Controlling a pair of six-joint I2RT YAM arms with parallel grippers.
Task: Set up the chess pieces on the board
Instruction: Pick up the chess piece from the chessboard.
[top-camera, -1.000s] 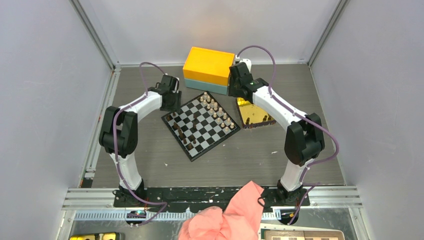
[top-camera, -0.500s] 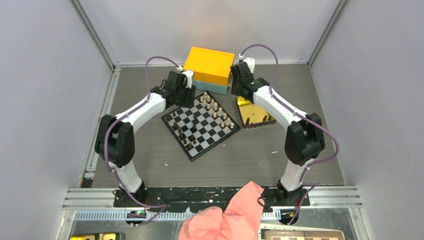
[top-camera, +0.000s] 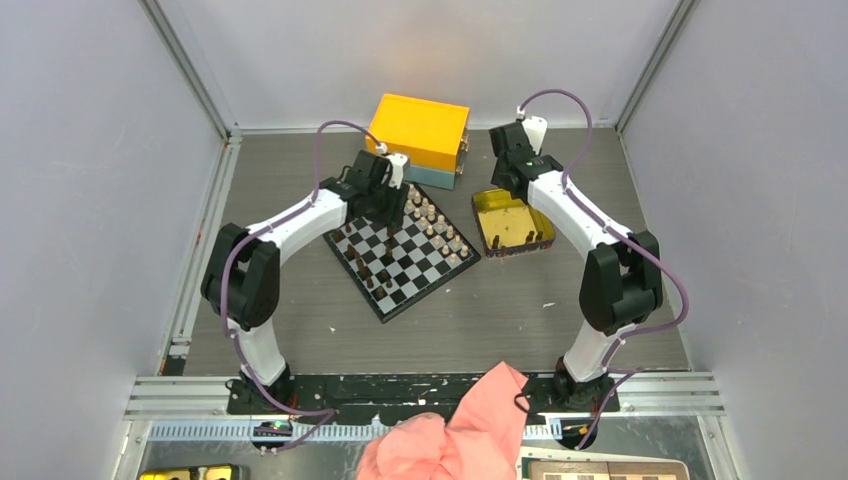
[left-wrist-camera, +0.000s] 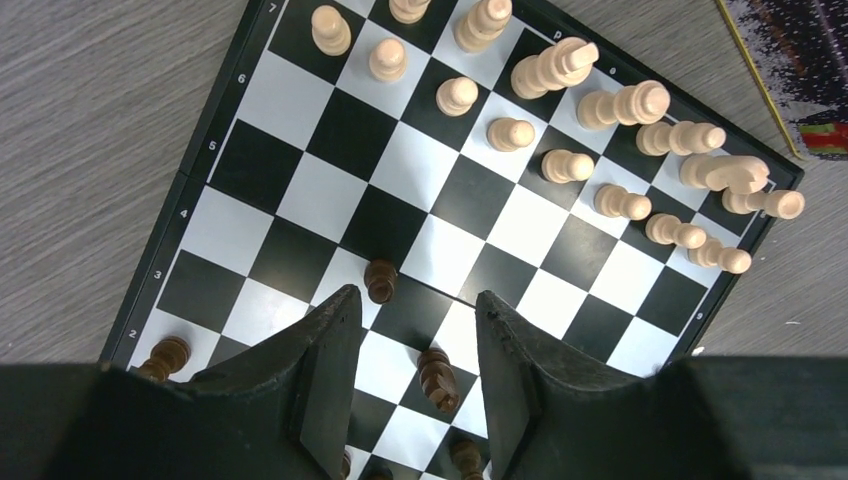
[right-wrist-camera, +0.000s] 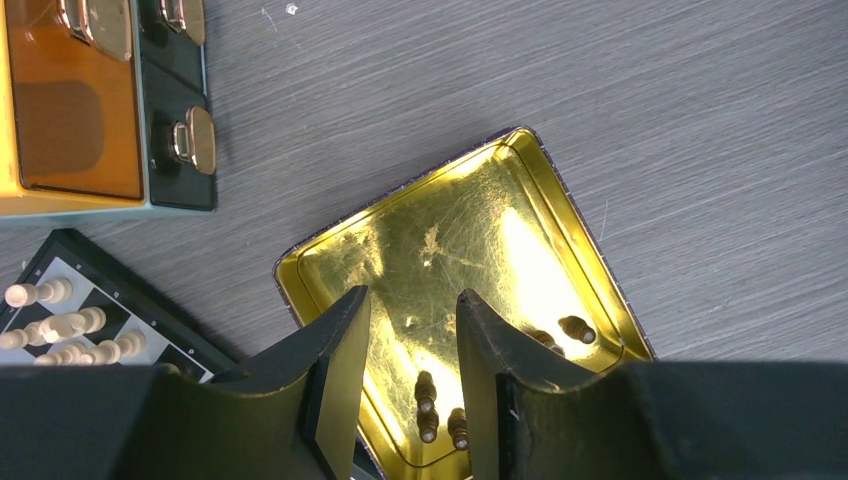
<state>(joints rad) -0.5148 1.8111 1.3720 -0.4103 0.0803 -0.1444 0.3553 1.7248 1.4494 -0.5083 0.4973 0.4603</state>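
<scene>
Bright even light, glare off tin (right-wrist-camera: 452, 228)

We see the left gripper (left-wrist-camera: 415, 310), lately off the left corner of the board (top-camera: 405, 250), now swung in over the board's left half, while the right gripper (right-wrist-camera: 412, 300) has drawn from the board's far corner out over the gold tin (top-camera: 510, 222) just right of it.

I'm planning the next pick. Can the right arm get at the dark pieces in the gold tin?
Probably yes. The right gripper hangs over the open gold tin with jaws apart, and the dark pieces lie uncovered on its floor. They sit near its wall, which may crowd a finger.
</scene>
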